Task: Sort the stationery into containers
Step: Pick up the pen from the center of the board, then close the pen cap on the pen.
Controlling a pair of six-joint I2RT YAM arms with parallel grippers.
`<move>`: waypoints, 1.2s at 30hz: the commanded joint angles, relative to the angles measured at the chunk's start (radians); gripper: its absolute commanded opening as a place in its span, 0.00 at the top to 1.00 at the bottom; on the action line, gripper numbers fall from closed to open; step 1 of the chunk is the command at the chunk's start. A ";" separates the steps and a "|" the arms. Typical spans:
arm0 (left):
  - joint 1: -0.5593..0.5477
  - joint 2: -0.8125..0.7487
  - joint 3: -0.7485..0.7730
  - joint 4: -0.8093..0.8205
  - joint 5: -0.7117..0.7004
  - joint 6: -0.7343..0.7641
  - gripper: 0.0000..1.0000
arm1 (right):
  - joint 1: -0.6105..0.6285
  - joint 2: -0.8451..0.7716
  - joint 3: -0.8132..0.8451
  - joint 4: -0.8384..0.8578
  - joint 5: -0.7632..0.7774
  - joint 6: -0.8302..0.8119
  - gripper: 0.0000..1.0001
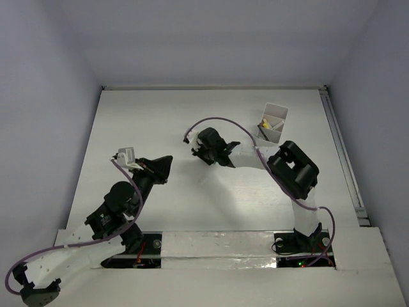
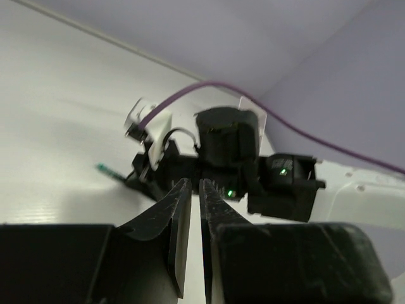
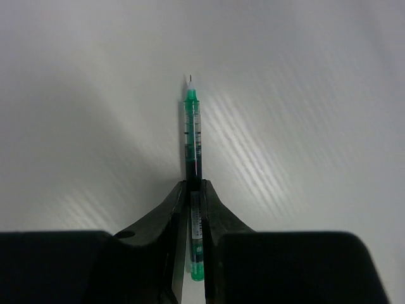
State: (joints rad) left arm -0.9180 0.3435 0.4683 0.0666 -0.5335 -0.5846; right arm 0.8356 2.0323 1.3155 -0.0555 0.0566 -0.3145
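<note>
While my right claw [image 3: 195, 190] pinched the green pen [image 3: 192, 133] tight, my left claw [image 2: 195, 190] was nearly shut, with a thin gap.

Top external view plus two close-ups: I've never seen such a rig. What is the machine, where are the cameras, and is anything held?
Two robot arms are bolted at the near edge of a white table. The top view looks down from above and behind them. The other two pictures come from a camera on each wrist, looking along its fingers. The right gripper is shut on a green pen. The left gripper is all but closed and empty. A white divided box stands at the far right, with something yellow inside.
</note>
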 commanded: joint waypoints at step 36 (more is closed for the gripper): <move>0.111 0.695 -0.034 0.227 0.480 -0.035 1.00 | -0.021 -0.649 -0.674 0.109 0.031 0.621 1.00</move>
State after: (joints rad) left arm -0.8120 1.0206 0.4034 0.2543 -0.1024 -0.6582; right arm 0.8070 1.4273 0.6662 0.0822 0.1093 0.2665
